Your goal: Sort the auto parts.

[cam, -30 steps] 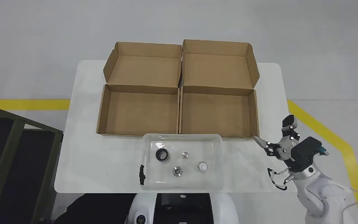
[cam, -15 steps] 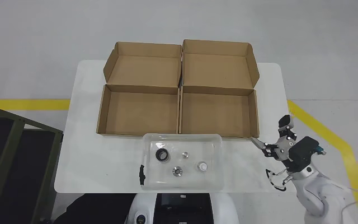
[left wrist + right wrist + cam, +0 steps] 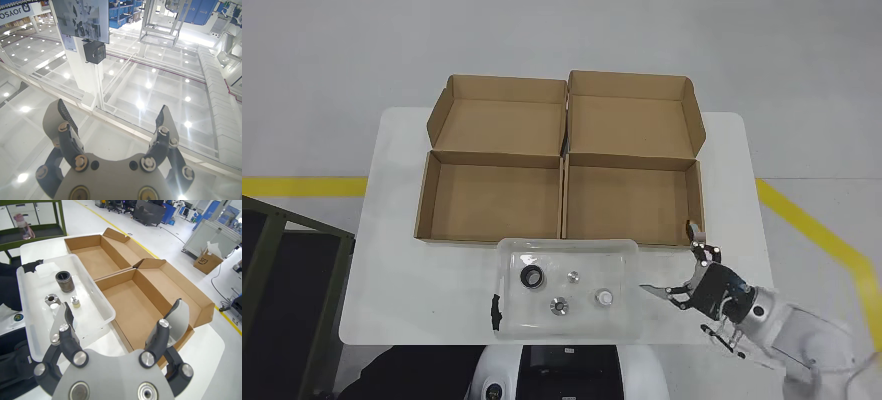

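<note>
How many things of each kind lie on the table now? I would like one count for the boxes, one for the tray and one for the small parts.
Cardboard boxes: 2
Clear tray: 1
Small parts in the tray: 4
Total: 7

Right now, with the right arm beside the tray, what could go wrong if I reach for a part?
The right gripper, jaws wide open, sits by the end of the clear tray and the right cardboard box; one jaw may catch the tray rim, the other the box wall. The small stud and metal ring lie close together, so a wide grasp may knock one. The dark cylinder stands upright and could tip if nudged.
</note>
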`<move>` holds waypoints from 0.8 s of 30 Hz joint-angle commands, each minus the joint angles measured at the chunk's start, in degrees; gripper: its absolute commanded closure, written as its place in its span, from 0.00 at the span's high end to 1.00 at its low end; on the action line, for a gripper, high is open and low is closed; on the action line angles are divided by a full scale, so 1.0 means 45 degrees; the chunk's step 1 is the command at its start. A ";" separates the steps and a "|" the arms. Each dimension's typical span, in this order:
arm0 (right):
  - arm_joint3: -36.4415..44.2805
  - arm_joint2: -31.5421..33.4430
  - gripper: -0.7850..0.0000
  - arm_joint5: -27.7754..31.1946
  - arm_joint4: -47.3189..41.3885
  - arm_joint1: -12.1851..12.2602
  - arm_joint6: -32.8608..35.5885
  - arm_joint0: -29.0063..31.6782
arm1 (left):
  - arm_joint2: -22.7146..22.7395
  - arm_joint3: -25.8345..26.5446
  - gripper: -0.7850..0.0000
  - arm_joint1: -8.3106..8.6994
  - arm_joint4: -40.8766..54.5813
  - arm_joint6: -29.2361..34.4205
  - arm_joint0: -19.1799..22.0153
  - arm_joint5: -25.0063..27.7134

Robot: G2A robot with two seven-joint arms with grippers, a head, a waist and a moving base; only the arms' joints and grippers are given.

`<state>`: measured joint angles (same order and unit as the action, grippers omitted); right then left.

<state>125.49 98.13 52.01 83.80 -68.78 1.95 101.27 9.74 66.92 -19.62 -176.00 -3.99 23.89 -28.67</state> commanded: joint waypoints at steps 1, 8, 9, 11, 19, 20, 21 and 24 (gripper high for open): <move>0.0190 -0.0158 1.00 0.0324 0.0015 0.0044 0.0303 -0.0004 | 0.0000 0.0000 1.00 0.0000 0.0000 0.0000 0.0000 0.0000; 0.0753 -0.1186 1.00 0.1331 -0.0373 0.0196 0.2022 -0.0080 | 0.0000 0.0000 1.00 0.0000 0.0000 0.0000 0.0000 0.0000; 0.0855 -0.1377 1.00 0.1331 -0.0379 0.0225 0.2320 -0.0110 | 0.0000 0.0000 1.00 0.0000 0.0000 0.0000 0.0000 0.0000; 0.1001 -0.1726 1.00 0.1331 -0.0354 0.0282 0.2875 -0.0205 | 0.0000 0.0000 1.00 0.0000 0.0000 0.0000 0.0000 0.0000; 0.1067 -0.3082 1.00 0.1033 0.0022 0.0392 0.4901 -0.0869 | 0.0000 0.0000 1.00 0.0000 0.0000 0.0000 0.0000 0.0000; 0.1014 -0.3287 1.00 0.1006 0.0013 0.0398 0.5115 -0.0985 | 0.0000 0.0000 1.00 0.0000 0.0000 0.0000 0.0000 0.0000; 0.0956 -0.3465 1.00 0.0985 0.0021 0.0405 0.5349 -0.1099 | 0.0000 0.0000 1.00 0.0000 0.0000 0.0000 0.0000 0.0000; 0.0789 -0.3871 1.00 0.0951 -0.0035 0.0435 0.6010 -0.1396 | 0.0000 0.0000 1.00 0.0000 0.0000 0.0000 0.0000 0.0000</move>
<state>129.24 81.14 56.36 83.75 -66.86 28.05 95.37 9.74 66.92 -19.62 -176.00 -3.99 23.89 -28.67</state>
